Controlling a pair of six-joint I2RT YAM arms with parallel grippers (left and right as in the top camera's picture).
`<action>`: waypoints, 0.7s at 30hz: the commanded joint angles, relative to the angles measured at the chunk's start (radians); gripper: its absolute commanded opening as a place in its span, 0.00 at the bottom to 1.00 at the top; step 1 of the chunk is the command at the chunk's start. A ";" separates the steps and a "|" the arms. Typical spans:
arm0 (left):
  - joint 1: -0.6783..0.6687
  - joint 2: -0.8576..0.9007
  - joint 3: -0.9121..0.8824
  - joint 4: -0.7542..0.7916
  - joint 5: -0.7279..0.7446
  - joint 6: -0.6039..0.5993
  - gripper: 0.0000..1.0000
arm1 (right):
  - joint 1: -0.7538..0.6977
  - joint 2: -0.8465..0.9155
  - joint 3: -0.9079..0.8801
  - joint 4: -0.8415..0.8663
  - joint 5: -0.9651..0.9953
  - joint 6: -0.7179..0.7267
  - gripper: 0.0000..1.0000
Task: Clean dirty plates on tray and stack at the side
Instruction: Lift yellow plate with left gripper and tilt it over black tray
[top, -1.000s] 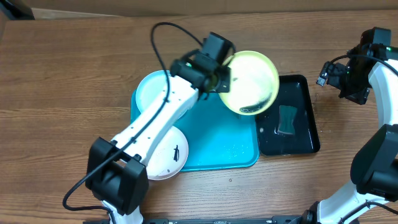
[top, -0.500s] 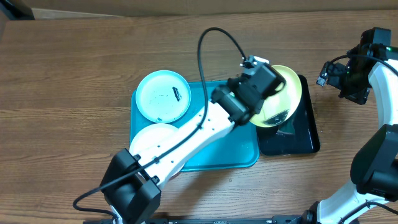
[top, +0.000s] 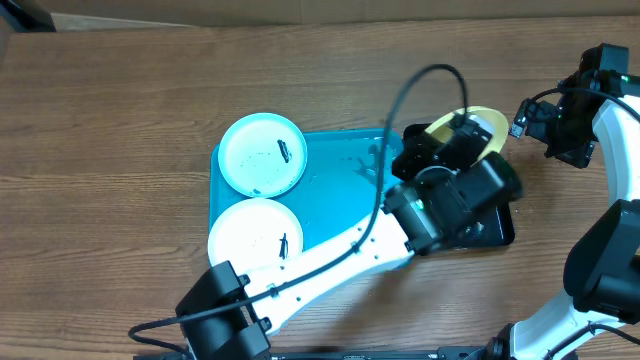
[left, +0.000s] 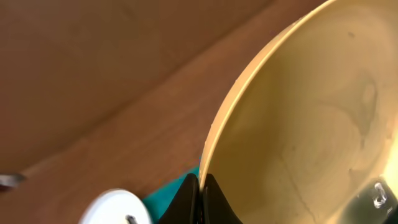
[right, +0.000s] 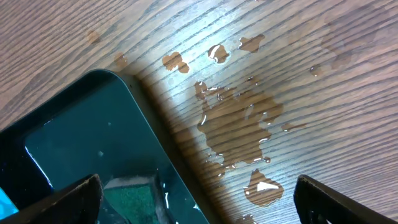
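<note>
Yellow-green plate (top: 478, 122), tilted above the black tray's (top: 497, 228) far end, its rim clamped by the left gripper (left: 200, 194); right gripper (right: 199, 190), jaws apart and empty, hangs beyond that tray's right edge, plate to its left.

1. A broad brown wood-grain table top (top: 100, 150) fills nearly the whole overhead view; its grain runs from side to side; the light on it is even, without hard shadows.
2. Along its far edge runs a pale tan flat strip (top: 300, 17), plain and unmarked; what it is cannot be told.
3. A dark shape (top: 22, 14) sits in the far left corner, cut off by the frame.
4. In the right wrist view, small irregular puddles of clear water (right: 239, 127) lie on the wood; some catch bright white glints.
</note>
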 joint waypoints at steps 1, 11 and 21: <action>-0.031 0.005 0.026 0.076 -0.208 0.167 0.04 | -0.002 -0.021 0.008 0.002 0.006 0.003 1.00; -0.043 0.005 0.026 0.188 -0.279 0.299 0.04 | -0.002 -0.021 0.008 0.003 0.006 0.004 1.00; -0.043 0.005 0.026 0.177 -0.243 0.275 0.04 | -0.002 -0.021 0.008 0.003 0.006 0.003 1.00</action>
